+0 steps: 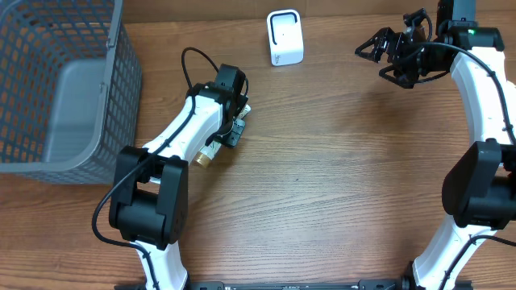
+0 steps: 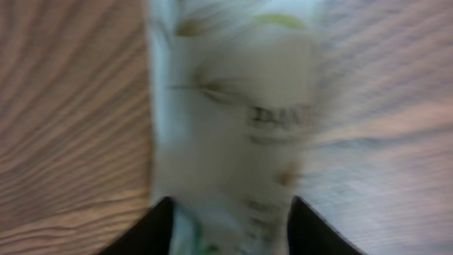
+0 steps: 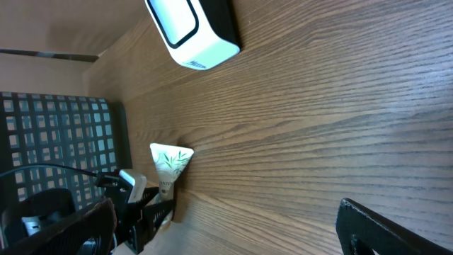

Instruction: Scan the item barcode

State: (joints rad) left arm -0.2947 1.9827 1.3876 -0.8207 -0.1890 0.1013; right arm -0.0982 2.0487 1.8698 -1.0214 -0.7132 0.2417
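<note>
The item is a white tube with green leaf print and a gold cap (image 1: 206,154), lying on the wooden table left of centre. My left gripper (image 1: 234,122) reaches down over it. In the blurred left wrist view the tube (image 2: 233,120) fills the gap between both black fingers (image 2: 152,230), and the gripper (image 2: 230,205) is closing on it. The white barcode scanner (image 1: 285,38) stands at the back centre. At the back right, my right gripper (image 1: 372,63) hangs open and empty, looking across at the scanner (image 3: 192,28) and the tube (image 3: 171,161).
A grey mesh basket (image 1: 48,80) fills the back left corner, close to the left arm. Bare wooden table lies between the tube and the scanner. The right arm's base stands at the front edge, right of centre.
</note>
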